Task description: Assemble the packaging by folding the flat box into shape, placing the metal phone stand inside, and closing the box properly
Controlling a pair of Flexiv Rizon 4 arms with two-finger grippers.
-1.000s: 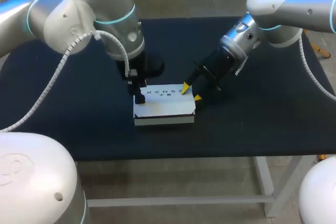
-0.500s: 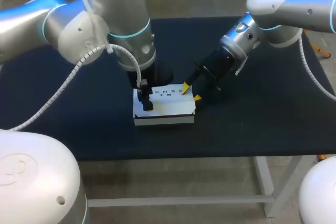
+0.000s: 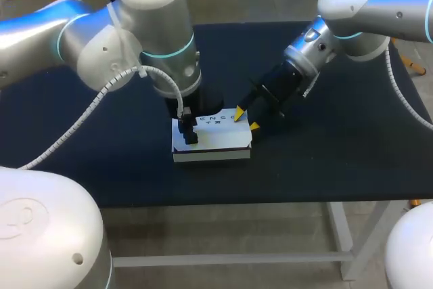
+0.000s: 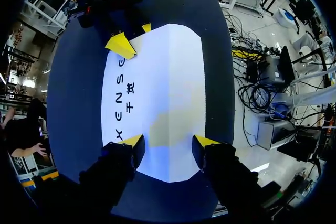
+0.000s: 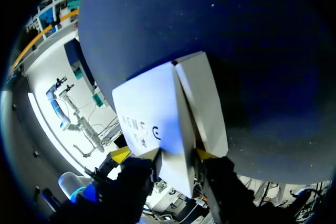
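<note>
A: What's moved vs 1 s ago?

B: Over the table (image 3: pixel 338 160), the L arm (image 3: pixel 135 38) has swung in. The R arm (image 3: pixel 365 11) hasn't budged. L was at the left end of the box (image 3: pixel 216 141) and is now above its lid. The box itself hasn't shifted.

A: Box state?

B: Folded up, lid down, lying flat on the table approx. mid-width, toward the front. Phone stand not visible. Prob. inside, can't confirm. I'd say we're at the closing step: L looks set to press the lid while R steadies.

A: End effectors?

B: L end effector (image 4: pixel 168 141): fingers wide apart, tips on or just over the lid, gripping nothing. R end effector (image 5: pixel 179 154): part open, pinching the box's right top edge, w/ one tip on the lid and the other at the side.

A: Anything in the way?

B: Only R's tip on the lid. It shares that surface w/ L, but they're well apart for now.
</note>
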